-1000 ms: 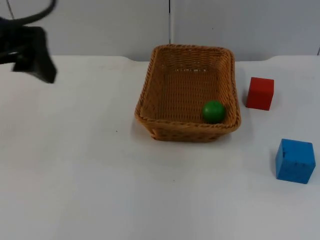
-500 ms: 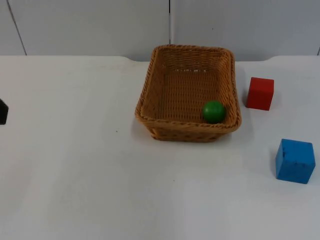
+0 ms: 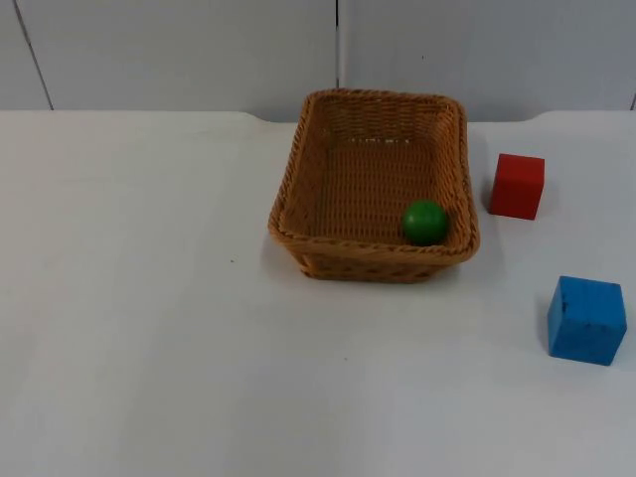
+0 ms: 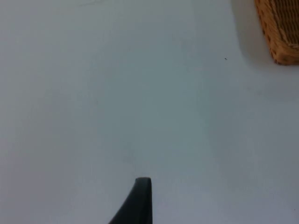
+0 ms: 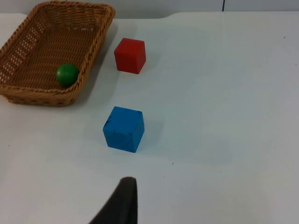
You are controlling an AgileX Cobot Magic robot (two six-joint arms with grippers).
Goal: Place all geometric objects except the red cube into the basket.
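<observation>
A woven brown basket (image 3: 298,179) stands at the middle back of the table, and a green ball (image 3: 425,222) lies in its front right corner. A red cube (image 3: 517,186) sits just right of the basket. Nearer the front right lies a blue cube (image 3: 586,319). In the right wrist view, my right gripper (image 5: 122,200) hovers over bare table a little short of the blue cube (image 5: 124,129), with the red cube (image 5: 130,55) and the basket (image 5: 93,44) holding the ball (image 5: 67,73) beyond it. My left gripper (image 4: 139,200) hangs over bare table, well away from the basket's corner (image 4: 280,32).
The white table top (image 3: 149,328) is open on the left and along the front. A grey partition wall (image 3: 199,50) closes off the back edge behind the basket.
The left arm, seen at the top view's upper left a second ago, has drawn back past the left edge. The basket, ball and both cubes have not moved.
</observation>
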